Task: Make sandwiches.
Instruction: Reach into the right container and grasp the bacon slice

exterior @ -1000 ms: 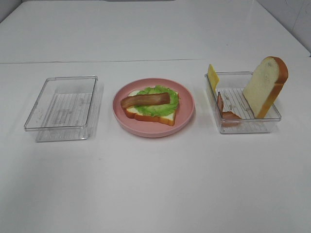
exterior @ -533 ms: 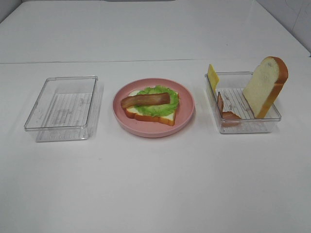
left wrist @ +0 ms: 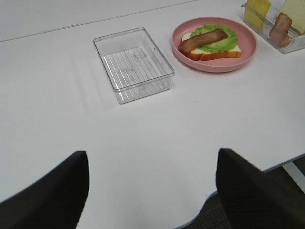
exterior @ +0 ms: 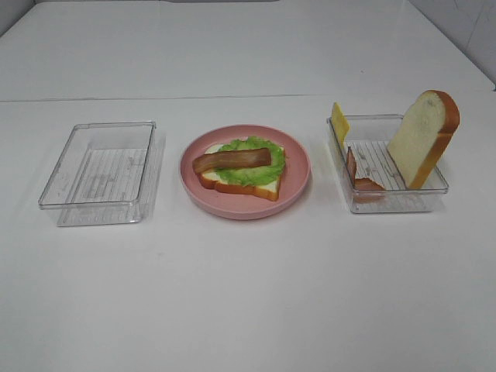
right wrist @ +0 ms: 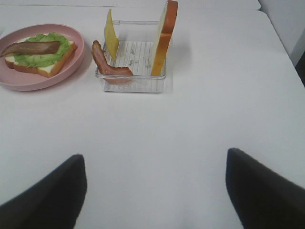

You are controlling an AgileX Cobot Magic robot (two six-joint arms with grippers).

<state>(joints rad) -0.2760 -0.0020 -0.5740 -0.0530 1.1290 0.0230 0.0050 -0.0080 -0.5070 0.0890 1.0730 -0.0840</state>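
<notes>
A partly built sandwich (exterior: 242, 169) lies on the round pink plate (exterior: 240, 211) at the table's middle: one bread slice, green lettuce, and a brown bacon strip on top. A clear tray (exterior: 387, 203) to the right of it holds a second bread slice (exterior: 422, 136) leaning upright, a yellow cheese square (exterior: 339, 122) and another bacon strip (exterior: 358, 177). Neither arm shows in the high view. My left gripper (left wrist: 152, 200) is open over the near table edge, far from the plate (left wrist: 214, 67). The right gripper (right wrist: 152, 195) is open too, well short of the tray (right wrist: 136, 83).
Another clear plastic tray (exterior: 93, 205) stands left of the plate. The white table stretches far behind all three. In the left wrist view the table's near edge (left wrist: 267, 167) and the floor beyond it show.
</notes>
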